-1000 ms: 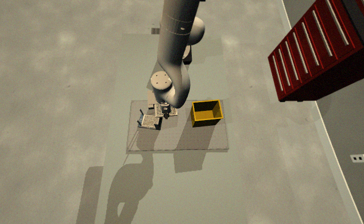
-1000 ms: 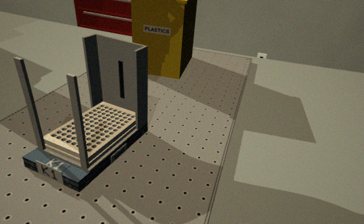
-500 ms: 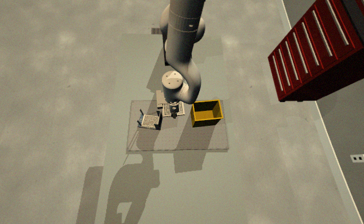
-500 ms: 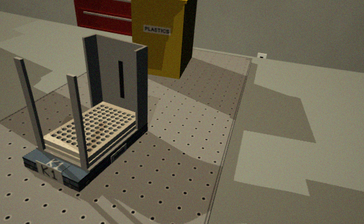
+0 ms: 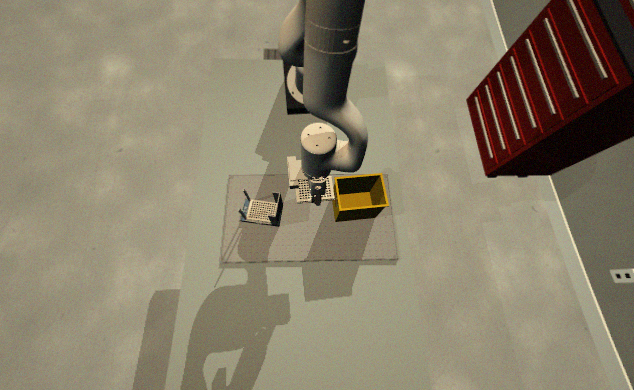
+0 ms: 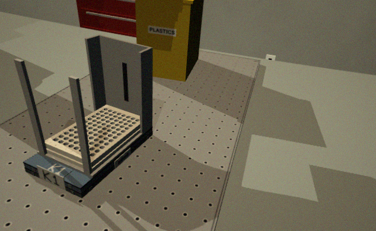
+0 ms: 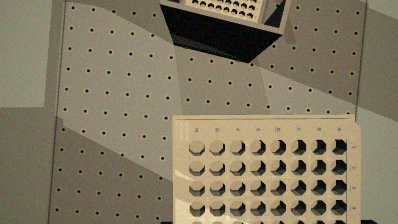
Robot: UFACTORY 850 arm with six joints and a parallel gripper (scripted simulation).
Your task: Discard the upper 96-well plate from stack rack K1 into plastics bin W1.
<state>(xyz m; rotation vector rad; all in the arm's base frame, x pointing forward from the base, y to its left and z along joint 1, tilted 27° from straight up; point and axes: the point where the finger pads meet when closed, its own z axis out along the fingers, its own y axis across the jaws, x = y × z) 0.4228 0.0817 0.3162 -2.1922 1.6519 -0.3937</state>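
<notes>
Rack K1 (image 6: 80, 124) holds one well plate (image 6: 101, 130) on the perforated worktop (image 6: 175, 166); the yellow plastics bin (image 6: 163, 56) stands upright behind it.

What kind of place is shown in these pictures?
Probably a laboratory automation workcell: a perforated bench board holds stack rack K1 with a 96-well plate, beside a yellow bin labelled PLASTICS.
</notes>
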